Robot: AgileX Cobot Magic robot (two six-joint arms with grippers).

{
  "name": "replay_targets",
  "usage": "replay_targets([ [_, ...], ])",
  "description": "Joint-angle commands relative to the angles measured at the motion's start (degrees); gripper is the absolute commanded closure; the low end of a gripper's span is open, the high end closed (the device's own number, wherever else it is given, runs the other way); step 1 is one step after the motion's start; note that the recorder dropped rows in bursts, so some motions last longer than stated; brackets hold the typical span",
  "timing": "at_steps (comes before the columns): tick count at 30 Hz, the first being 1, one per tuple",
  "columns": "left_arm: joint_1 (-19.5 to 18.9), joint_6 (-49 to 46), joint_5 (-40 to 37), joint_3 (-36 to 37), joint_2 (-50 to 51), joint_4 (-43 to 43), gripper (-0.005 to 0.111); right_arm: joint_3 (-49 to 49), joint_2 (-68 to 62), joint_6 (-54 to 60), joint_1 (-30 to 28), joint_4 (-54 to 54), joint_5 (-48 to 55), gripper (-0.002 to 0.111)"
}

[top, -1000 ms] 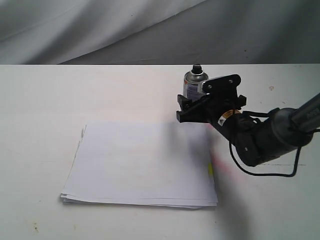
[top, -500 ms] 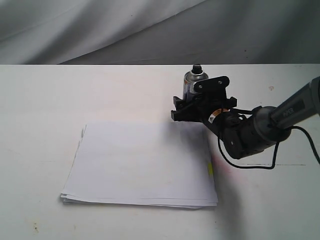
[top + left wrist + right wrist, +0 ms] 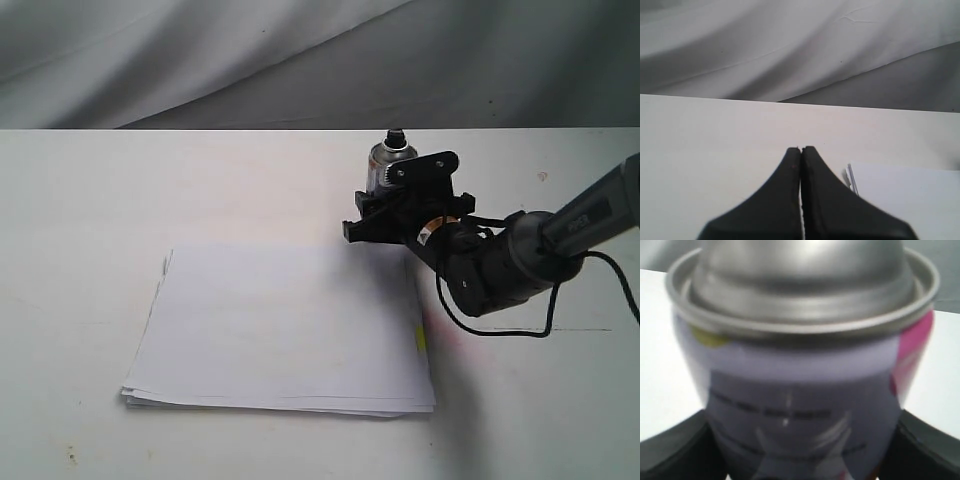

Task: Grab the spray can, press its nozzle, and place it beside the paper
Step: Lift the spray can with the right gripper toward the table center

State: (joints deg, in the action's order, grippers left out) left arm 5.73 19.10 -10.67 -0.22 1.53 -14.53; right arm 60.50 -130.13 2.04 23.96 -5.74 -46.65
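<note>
The silver spray can (image 3: 386, 162) stands upright on the white table just beyond the paper's far right corner, its black nozzle (image 3: 394, 134) on top. My right gripper (image 3: 380, 207) reaches in from the right and holds the can's body; in the right wrist view the can (image 3: 800, 380) fills the space between the black fingers (image 3: 670, 452), which touch both its sides. The stack of white paper (image 3: 285, 325) lies in the middle, with a yellow tab (image 3: 421, 340) on its right edge. My left gripper (image 3: 801, 149) is shut and empty, well above the table beside a corner of the paper (image 3: 905, 192).
A grey draped cloth (image 3: 300, 60) hangs behind the table's far edge. The right arm's black cable (image 3: 500, 335) loops down near the paper's right edge. The left arm does not show in the exterior view.
My right gripper has moved left and forward onto the can over the last second, and its fingers have drawn in on the can's body. The paper has not moved.
</note>
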Motion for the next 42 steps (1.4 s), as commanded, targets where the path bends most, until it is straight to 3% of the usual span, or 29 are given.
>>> replay_targets([
  [1,-0.14,0.23,0.13,0.22,-0.37,0.39,0.107,0.32,6.47,5.71,-0.15,-0.41,5.74,0.108],
  [14,-0.14,0.23,0.13,0.22,-0.37,0.39,0.107,0.32,31.02,23.0,-0.15,-2.31,39.15,0.108],
  [18,-0.14,0.23,0.13,0.22,-0.37,0.39,0.107,0.32,37.39,23.35,0.07,6.18,48.76,0.108],
  [25,-0.14,0.23,0.13,0.22,-0.37,0.39,0.107,0.32,41.58,-3.21,4.9,36.24,64.57,0.108],
  [32,-0.14,0.23,0.13,0.22,-0.37,0.39,0.107,0.32,39.64,-23.79,14.06,60.55,67.5,0.108],
  [35,-0.14,0.23,0.13,0.22,-0.37,0.39,0.107,0.32,36.56,-29.31,17.16,71.28,68.99,0.108],
  [40,-0.14,0.23,0.13,0.22,-0.37,0.39,0.107,0.32,31.38,-32.87,20.43,77.4,71.79,0.108],
  [42,-0.14,0.23,0.13,0.22,-0.37,0.39,0.107,0.32,28.88,-36.34,21.38,84.92,72.99,0.108],
])
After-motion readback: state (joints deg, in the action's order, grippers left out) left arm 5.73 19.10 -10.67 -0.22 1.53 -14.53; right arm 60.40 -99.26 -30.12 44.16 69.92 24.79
